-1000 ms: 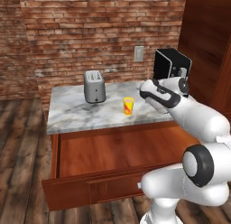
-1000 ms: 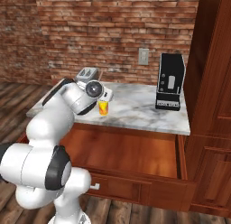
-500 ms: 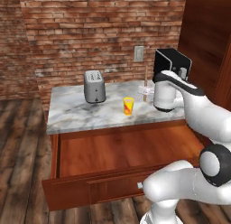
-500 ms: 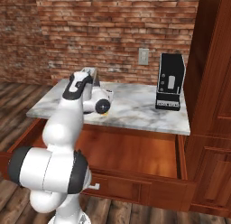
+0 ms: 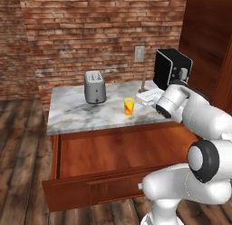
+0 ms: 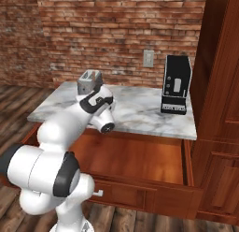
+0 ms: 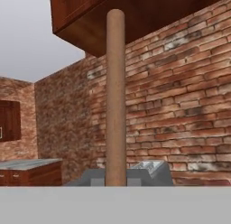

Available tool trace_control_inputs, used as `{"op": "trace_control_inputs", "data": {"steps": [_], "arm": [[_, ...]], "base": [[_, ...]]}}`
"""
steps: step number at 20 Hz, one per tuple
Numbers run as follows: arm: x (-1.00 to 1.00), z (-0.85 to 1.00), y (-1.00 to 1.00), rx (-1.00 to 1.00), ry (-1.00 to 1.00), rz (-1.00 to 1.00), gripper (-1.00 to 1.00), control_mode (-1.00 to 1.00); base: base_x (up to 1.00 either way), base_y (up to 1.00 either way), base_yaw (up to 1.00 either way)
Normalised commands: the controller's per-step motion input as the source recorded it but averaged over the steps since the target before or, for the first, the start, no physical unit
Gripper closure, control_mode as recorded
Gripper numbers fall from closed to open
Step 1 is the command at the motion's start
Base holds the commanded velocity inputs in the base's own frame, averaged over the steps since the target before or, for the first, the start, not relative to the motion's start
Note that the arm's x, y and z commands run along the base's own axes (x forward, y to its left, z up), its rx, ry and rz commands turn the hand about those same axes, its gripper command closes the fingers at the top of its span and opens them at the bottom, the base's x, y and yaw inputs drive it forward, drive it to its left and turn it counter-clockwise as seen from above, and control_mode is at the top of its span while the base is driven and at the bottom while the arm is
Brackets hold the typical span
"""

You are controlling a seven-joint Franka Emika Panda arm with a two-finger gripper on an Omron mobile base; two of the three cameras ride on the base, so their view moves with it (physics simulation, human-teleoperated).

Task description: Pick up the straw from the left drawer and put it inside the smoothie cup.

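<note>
straw: thin tan stick, standing upright from the hand in the left base view, its top against the brick wall just below the wall plate; in the hand view it fills the middle as a tall tan column, close to the lens.
gripper: white hand over the right part of the counter, right of the cup; fingers closed on the straw's lower end, the tips themselves hidden behind the hand.
cup: small, yellow, red-orange mark on its side; upright on the counter near the front edge, just left of the hand and apart from it; no straw in it.
drawer: pulled well out below the counter, reddish-brown, floor bare where it shows; small silver handle on its front, partly behind the robot's body. The right base view shows the same open tray.
counter: grey-white marble slab.
toaster: grey metal, upright at the back left of the counter, well left of the cup; its top shows at the bottom of the hand view.
black appliance: tall box at the counter's back right, behind the arm.
wall plate: pale, on the brick wall above the counter.
cabinet: tall, dark wood, right of the counter.
</note>
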Motion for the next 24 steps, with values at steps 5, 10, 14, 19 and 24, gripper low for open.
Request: {"op": "trace_control_inputs", "data": {"steps": [5,10,14,19,24], "arm": [[0.23,0.08,-0.01,-0.01,-0.01,0.02,1.00,-1.00],[0.25,0.03,-0.20,-0.05,0.09,0.01,1.00,-1.00],[0.03,0.24,-0.21,-0.06,0.00,0.06,1.00,-1.00],[0.05,0.24,-0.04,-0.05,0.00,0.08,1.00,-1.00],[0.12,0.19,0.00,-0.04,0.00,0.10,1.00,-1.00]], "base": [[0.00,0.00,0.00],[0.00,0.00,0.00],[0.00,0.00,0.00],[0.00,0.00,0.00],[0.00,0.00,0.00]]}}
